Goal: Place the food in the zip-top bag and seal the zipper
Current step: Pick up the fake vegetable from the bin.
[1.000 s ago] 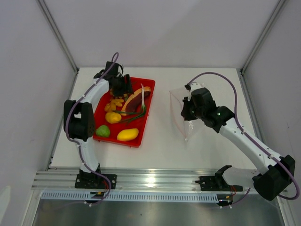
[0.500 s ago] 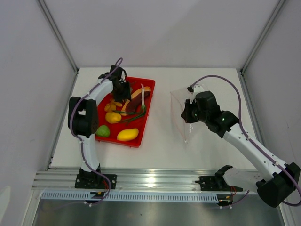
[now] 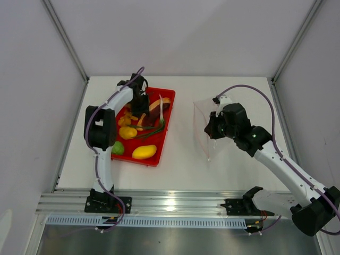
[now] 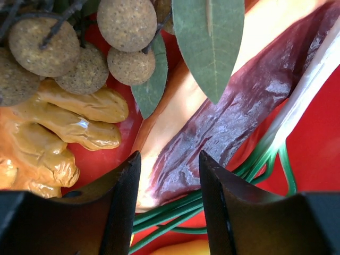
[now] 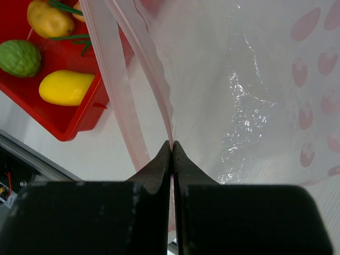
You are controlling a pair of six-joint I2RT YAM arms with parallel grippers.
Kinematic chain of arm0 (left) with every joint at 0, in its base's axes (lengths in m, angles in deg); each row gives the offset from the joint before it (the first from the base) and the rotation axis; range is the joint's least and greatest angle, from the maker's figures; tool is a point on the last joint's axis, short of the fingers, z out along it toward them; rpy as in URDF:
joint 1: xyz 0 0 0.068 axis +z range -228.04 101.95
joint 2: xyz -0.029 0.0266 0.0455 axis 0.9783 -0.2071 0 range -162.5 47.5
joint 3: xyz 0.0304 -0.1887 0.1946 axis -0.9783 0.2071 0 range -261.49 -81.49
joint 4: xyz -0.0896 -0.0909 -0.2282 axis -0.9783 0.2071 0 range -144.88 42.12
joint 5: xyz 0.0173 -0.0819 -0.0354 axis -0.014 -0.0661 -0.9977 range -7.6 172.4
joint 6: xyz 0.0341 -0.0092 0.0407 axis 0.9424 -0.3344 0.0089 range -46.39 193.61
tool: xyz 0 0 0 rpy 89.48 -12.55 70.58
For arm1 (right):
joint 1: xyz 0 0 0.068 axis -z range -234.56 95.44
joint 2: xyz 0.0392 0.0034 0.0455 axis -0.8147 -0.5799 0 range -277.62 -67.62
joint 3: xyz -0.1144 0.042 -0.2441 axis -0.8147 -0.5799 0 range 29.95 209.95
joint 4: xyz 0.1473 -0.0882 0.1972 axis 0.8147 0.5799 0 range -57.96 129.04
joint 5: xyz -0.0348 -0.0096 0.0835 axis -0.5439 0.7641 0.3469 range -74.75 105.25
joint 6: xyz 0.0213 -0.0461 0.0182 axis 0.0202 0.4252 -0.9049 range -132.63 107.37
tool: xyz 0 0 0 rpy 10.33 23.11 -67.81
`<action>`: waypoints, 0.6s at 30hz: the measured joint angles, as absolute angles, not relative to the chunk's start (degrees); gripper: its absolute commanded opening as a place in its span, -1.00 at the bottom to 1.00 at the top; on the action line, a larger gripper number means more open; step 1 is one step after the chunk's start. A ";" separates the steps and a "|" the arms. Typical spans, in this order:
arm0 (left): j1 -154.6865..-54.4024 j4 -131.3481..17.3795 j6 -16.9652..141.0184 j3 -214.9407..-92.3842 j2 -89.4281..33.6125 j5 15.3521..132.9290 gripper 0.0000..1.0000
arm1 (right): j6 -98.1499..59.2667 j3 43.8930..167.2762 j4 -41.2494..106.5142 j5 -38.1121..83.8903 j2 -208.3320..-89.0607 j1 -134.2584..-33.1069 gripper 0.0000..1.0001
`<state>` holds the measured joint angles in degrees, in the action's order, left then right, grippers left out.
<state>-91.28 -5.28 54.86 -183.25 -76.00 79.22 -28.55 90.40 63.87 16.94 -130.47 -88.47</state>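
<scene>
Food is held in the red tray (image 3: 159, 146) on the left part of the table (image 3: 180, 170). The zip-top bag (image 3: 201, 119) is lifted off the table to the right, well apart from the tray. Since a second ago, the left gripper (image 3: 142, 103) has been carried from the tray's far left corner toward its middle, and its jaws have been drawn closer. The food is seen unmoved, and the bag only slightly shifted.

In the left wrist view, the left gripper (image 4: 168, 164) is seen partly open, with the near end of the meat slice (image 4: 239, 106) lying between its fingers. Contact with the slice cannot be told. The green onion (image 4: 276, 149) runs just beside the slice. The grape cluster (image 4: 79, 48) and the orange bits (image 4: 58, 127) lie to its other side.

A broad strip of bare table is left between tray and bag. The tray's left rim is well in from the table's left edge.

The right gripper (image 5: 172, 146) is closed tight on the bag's edge. The bag (image 5: 255, 79) is clear and crinkled with pale pink spots, and the zipper (image 5: 109, 69) is seen parted. The mango (image 5: 65, 87), lime (image 5: 19, 57) and orange fruit (image 5: 49, 17) are seen at the tray's near end.
</scene>
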 measured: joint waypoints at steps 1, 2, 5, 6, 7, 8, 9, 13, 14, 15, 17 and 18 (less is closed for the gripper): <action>-91.32 -4.16 54.93 -184.36 -76.57 79.27 0.04 | -28.55 90.40 63.89 17.07 -130.31 -88.47 -1.00; -91.43 -3.11 55.17 -185.59 -77.25 79.29 0.02 | -28.55 90.40 63.87 17.10 -130.16 -88.47 -1.00; -91.91 -0.64 55.50 -187.47 -78.76 79.96 0.04 | -28.55 90.40 63.87 17.20 -129.61 -88.58 -1.00; -92.11 -0.31 55.59 -187.40 -78.80 80.36 0.06 | -28.53 90.40 63.87 17.23 -129.42 -88.58 -1.00; -92.24 -0.60 55.59 -186.88 -78.69 80.53 0.07 | -28.53 90.40 63.87 17.25 -129.22 -88.58 -1.00; -92.37 -1.58 55.59 -185.83 -78.23 80.71 0.08 | -28.53 90.40 63.87 17.25 -129.00 -88.58 -1.00; -92.46 -2.37 55.48 -184.69 -77.75 80.84 0.08 | -28.53 90.40 63.87 17.25 -128.83 -88.60 -1.00; -92.53 -3.33 54.82 -183.77 -77.21 81.17 0.12 | -28.51 90.40 63.89 17.25 -128.41 -88.62 -1.00; -92.55 -3.35 54.56 -183.77 -77.21 81.47 0.14 | -28.48 90.40 63.89 17.25 -128.32 -88.62 -1.00; -92.59 -3.53 54.34 -183.64 -77.12 82.13 0.21 | -28.48 90.37 63.89 17.25 -128.19 -88.62 -1.00; -92.66 -3.96 53.95 -182.48 -76.53 83.31 0.23 | -28.46 90.37 63.89 17.25 -128.00 -88.62 -1.00; -92.66 -3.86 53.71 -181.94 -76.18 83.79 0.22 | -28.46 90.37 63.89 17.25 -127.91 -88.62 -1.00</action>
<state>-92.66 -3.86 53.71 -181.94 -76.18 83.79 -28.46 90.37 63.89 17.25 -127.91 -88.62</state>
